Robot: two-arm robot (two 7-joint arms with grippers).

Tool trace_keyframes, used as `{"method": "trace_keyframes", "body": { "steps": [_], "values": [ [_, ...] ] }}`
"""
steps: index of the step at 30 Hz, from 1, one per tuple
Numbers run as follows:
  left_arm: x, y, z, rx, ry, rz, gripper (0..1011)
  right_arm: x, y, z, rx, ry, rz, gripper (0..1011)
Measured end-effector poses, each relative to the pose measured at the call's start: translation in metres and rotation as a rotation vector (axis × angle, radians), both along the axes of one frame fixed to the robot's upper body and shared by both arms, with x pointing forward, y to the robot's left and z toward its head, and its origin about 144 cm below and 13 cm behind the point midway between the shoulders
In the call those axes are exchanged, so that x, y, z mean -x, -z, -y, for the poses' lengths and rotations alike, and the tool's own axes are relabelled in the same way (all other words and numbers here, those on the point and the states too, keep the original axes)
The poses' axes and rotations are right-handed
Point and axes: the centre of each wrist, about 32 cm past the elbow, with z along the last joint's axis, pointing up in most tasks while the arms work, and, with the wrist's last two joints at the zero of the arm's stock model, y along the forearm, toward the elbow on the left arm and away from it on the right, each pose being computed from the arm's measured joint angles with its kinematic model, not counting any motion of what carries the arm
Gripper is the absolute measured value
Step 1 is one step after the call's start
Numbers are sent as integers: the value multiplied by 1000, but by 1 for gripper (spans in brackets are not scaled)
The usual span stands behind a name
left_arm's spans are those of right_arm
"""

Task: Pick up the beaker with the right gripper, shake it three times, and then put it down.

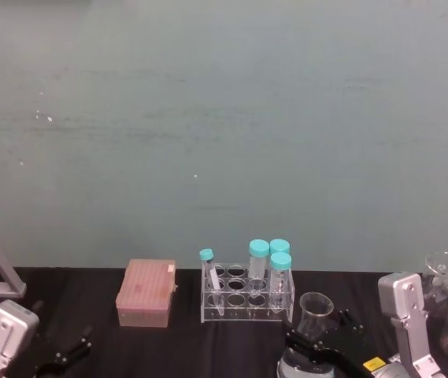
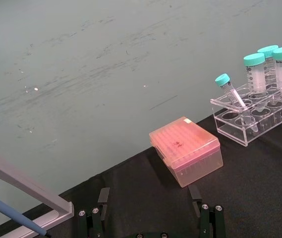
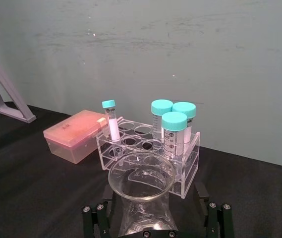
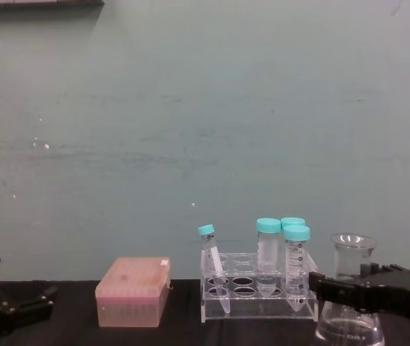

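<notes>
My right tool (image 3: 154, 198) is at the right front of the worktop (image 4: 183, 335). Its fingers are spread to either side of the neck of the beaker (image 4: 349, 324), with a gap visible on one side. The beaker is upright, just beside the tube rack (image 1: 247, 295), at its right front corner. My left tool (image 2: 150, 218) is parked at the left front, fingers spread, gripping nothing.

We see the beaker (image 4: 349, 328) standing on the black table (image 4: 183, 333) at the right, with the right gripper (image 4: 338, 288) reaching in from the right edge, one black jaw crossing in front of the glass. The tube rack (image 4: 259, 297) stands just left of it, then a pink box (image 4: 132, 292); the left gripper (image 4: 17, 299) sits low at far left
</notes>
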Motion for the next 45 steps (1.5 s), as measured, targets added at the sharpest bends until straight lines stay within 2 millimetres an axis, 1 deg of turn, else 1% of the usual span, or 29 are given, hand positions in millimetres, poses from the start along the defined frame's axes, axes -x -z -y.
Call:
{"method": "trace_keyframes", "body": {
  "steps": [43,45],
  "values": [
    [0,0,0,0,0,0,1000,5,-2,1,-20,8,46,1003],
    [0,0,0,0,0,0,1000,5,-2,1,-20,8,46,979]
  ]
}}
